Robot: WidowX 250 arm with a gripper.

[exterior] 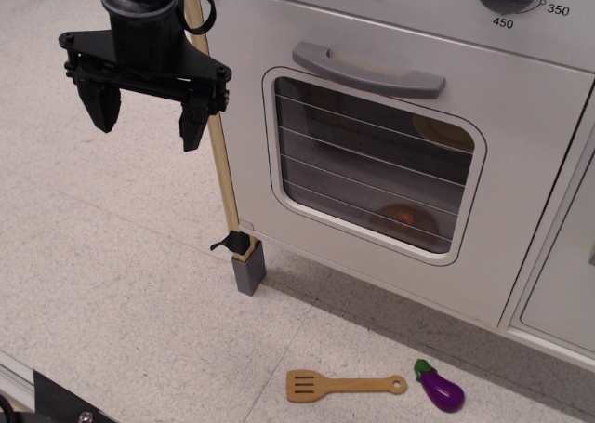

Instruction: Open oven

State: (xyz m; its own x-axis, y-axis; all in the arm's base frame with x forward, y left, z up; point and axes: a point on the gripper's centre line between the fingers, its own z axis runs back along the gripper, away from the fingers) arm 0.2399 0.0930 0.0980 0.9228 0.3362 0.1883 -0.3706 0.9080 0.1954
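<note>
Speckled grey flooring is seen beneath the white toy-kitchen oven (390, 163), whose door is shut. Its stiff grey bar handle (367, 70) looks best gripped mid-span. The black pincer (149, 116) is held open, empty, left of it.

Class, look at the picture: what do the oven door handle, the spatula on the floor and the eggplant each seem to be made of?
Oven door handle: probably grey plastic, matte, with smooth moulded rounded edges.
Spatula: looks like light wood, pale tan with an unpainted, dull surface.
Eggplant: likely glossy purple plastic with a green cap; a bright highlight shows on its skin.
</note>
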